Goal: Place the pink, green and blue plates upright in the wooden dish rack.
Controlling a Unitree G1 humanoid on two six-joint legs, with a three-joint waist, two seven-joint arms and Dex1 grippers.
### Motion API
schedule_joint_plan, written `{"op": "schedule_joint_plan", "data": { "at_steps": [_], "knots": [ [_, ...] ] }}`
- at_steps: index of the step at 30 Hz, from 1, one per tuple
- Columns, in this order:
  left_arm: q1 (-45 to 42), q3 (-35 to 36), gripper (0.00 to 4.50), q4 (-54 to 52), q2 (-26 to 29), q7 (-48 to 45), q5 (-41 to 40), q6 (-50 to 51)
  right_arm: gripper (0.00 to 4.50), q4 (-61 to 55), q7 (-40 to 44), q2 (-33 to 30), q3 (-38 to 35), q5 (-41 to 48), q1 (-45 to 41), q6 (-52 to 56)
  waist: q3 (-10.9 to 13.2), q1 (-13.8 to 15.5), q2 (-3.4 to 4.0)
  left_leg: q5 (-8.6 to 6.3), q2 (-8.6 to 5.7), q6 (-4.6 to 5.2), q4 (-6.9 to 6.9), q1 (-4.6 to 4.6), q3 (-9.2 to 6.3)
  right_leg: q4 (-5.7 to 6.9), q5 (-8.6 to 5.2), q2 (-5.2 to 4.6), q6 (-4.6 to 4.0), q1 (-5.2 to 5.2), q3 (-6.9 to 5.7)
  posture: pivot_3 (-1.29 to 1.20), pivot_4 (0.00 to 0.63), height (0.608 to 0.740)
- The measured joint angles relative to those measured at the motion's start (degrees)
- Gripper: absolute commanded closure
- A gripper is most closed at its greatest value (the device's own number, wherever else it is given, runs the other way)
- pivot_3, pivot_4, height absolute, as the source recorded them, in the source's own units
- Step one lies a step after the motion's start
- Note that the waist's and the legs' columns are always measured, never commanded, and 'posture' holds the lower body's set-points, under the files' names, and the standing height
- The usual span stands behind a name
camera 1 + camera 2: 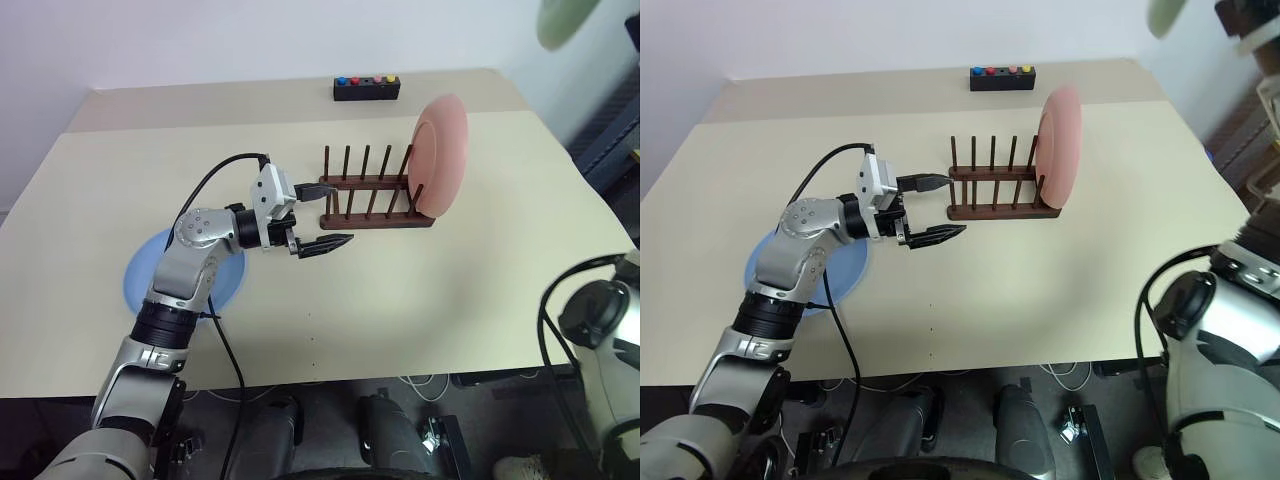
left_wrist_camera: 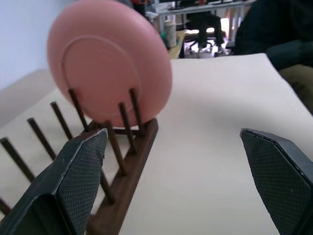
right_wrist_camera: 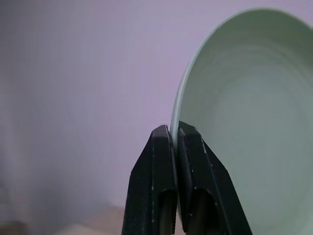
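Right end effector [image 3: 173,134] clenched on green plate [image 3: 249,117] rim, left end effector [image 1: 322,215] released, empty, left of wooden dish rack [image 1: 370,195] holding pink plate [image 1: 440,155] upright, blue plate [image 1: 140,275] lower left on bench [image 1: 450,290]

The left arm [image 1: 185,285] is built of silver-grey rounded segments joined by black ribbed rings; a white block is mounted at the wrist; a black cable is looped from it along the arm; the left gripper [image 1: 318,215] is fitted with two black fingers [image 2: 80,176], cross-hatched inside.
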Motion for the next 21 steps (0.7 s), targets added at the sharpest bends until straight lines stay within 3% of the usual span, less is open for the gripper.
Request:
{"op": "schedule_joint_plan", "data": {
  "at_steps": [4,10,21],
  "knots": [
    [1.8,0.2,0.00,-0.9,0.6,0.9,-0.1,0.5,4.48,0.8,-2.5,3.3,-1.8,7.9,-0.4,3.0,0.0,0.0,0.02,0.00,-0.01,0.00,0.00,0.00,0.00,0.04,0.02,-0.02,-0.01,-0.02,0.01,0.00,0.150,0.740],
    [2.1,1.3,0.00,-4.6,0.4,3.2,-1.5,3.2,4.48,-0.3,-1.0,6.5,1.5,17.7,4.9,11.9,0.0,-0.3,0.04,0.00,0.01,0.01,0.01,0.00,0.02,0.09,0.03,-0.03,-0.02,-0.06,0.05,0.00,0.150,0.740],
    [4.2,1.9,0.00,-5.5,2.2,4.0,-1.9,4.0,4.48,-0.4,-0.3,8.7,6.4,17.4,11.5,11.4,0.0,-0.2,0.08,0.00,0.00,0.01,0.06,0.01,0.04,0.14,0.05,0.05,0.00,-0.07,0.05,0.00,0.150,0.740]
  ]
}}
